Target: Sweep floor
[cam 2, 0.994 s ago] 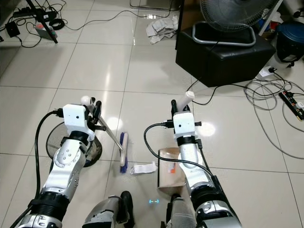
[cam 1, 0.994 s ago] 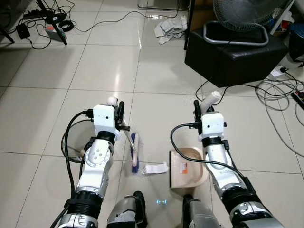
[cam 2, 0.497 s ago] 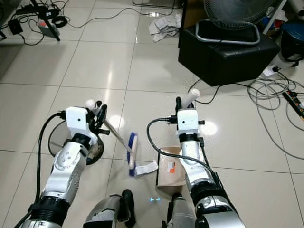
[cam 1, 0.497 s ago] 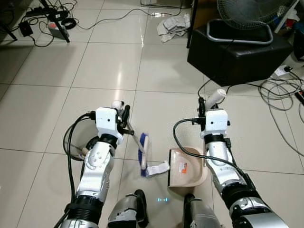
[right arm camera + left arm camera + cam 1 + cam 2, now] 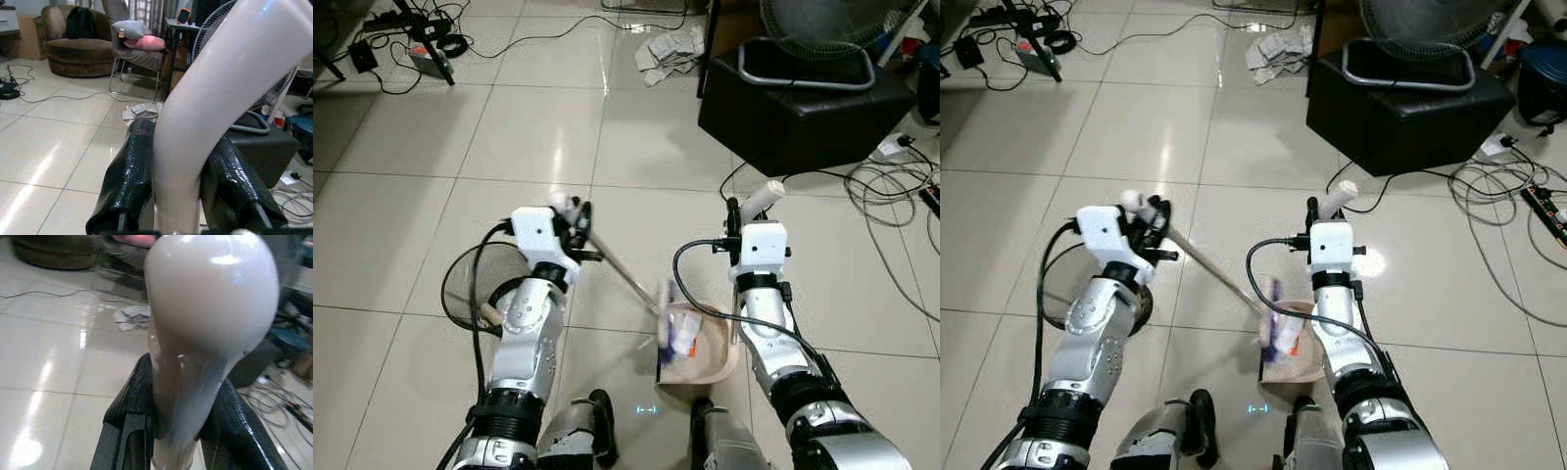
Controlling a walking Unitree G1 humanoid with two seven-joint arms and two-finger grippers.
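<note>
My left gripper is shut on the white knob end of a brush handle, whose thin stick slants down to the right. The blue-bristled brush head is blurred at the open mouth of the beige dustpan. A white paper scrap lies inside the pan. My right gripper is shut on the dustpan's white handle, which sticks up between its black fingers. The pan rests on the tiled floor in front of my feet.
A black box carrying a fan stands ahead on the right. Cables lie beside it. Crumpled paper sits farther ahead. More cables and a stand are at the far left. A dark round wire object lies under my left arm.
The brush has swept to the right, from beside my left arm to the dustpan's mouth. The paper scrap went with it, from the floor into the pan. The dustpan has stayed put.
</note>
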